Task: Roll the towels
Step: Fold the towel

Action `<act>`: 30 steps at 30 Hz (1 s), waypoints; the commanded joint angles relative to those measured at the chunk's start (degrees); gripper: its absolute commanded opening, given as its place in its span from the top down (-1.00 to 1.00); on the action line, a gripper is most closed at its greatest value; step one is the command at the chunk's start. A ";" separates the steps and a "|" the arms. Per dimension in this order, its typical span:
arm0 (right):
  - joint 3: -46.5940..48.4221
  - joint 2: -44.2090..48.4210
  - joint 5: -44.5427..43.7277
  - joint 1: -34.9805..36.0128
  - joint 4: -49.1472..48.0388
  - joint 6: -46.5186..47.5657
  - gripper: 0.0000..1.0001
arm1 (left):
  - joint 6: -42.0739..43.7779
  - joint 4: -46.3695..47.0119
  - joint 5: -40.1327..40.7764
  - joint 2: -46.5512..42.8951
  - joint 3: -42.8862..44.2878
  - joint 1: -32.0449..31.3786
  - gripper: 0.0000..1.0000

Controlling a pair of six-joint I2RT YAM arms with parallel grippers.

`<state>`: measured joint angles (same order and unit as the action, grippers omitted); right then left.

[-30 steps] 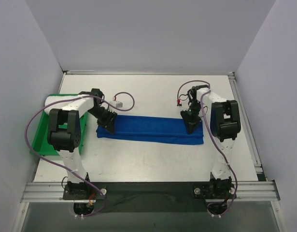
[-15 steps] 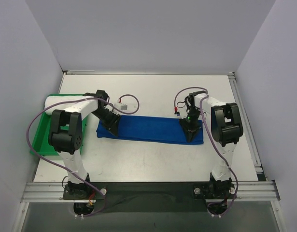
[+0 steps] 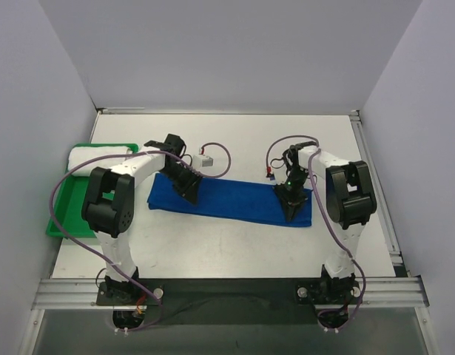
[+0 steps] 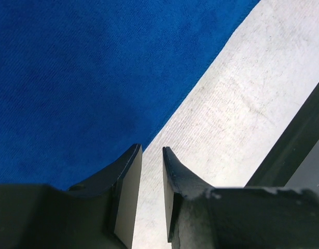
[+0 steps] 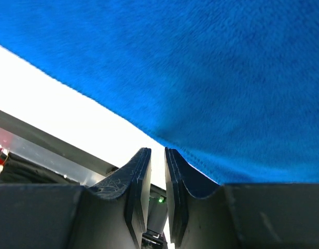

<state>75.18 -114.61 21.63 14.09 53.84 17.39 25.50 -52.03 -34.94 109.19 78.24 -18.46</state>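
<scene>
The left gripper [image 3: 189,192] is moving inward along the blue towel [image 3: 234,200]. One second ago it was standing at the left end of the cloth; now it is hanging above the near edge, nearer to the middle. Its jaws are standing a little apart, and only bare table [image 4: 237,104] is showing in the gap. The right gripper [image 3: 290,208] is staying near the right end. Its jaws are parting to a thin slit, and it seems no cloth is lying between them, though the wrist view is too tight to be sure.

In my judgement the arms are letting go after straightening the cloth, so the rolling itself is not yet starting.

The blue towel is lying flat in the middle of the table as a long strip. Its long axis is running left to right, with the left end pointing slightly away from the bases. The white towel [image 3: 94,155] is resting on the green tray [image 3: 58,214], well apart at the left.
</scene>
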 commanded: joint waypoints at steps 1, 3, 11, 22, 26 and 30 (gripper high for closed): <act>1.64 4.92 1.75 -0.11 2.67 -0.95 0.63 | -0.80 2.72 1.00 0.33 -1.06 -0.09 0.35; 1.82 4.92 0.71 -0.11 2.32 -1.65 0.61 | -0.71 2.81 3.19 -0.81 -3.60 0.09 0.35; -1.87 -1.49 -9.66 -0.11 0.04 -3.15 0.55 | 2.54 0.71 6.55 -7.23 -9.60 8.07 0.34; 3.21 -5.97 -16.61 -1.95 1.00 -2.36 0.41 | 1.31 -1.41 3.91 -2.75 -6.08 20.04 0.34; 9.97 -9.05 -17.76 -4.23 1.88 -1.66 0.41 | -0.79 -0.09 4.00 -1.26 -7.48 20.04 0.36; 16.83 -10.29 -16.71 -6.09 2.93 -1.66 0.42 | -2.38 0.70 2.51 -1.17 -9.94 20.83 0.38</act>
<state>87.90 -124.05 7.05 9.63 58.08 14.37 24.60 -51.83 -29.32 108.03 69.41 1.65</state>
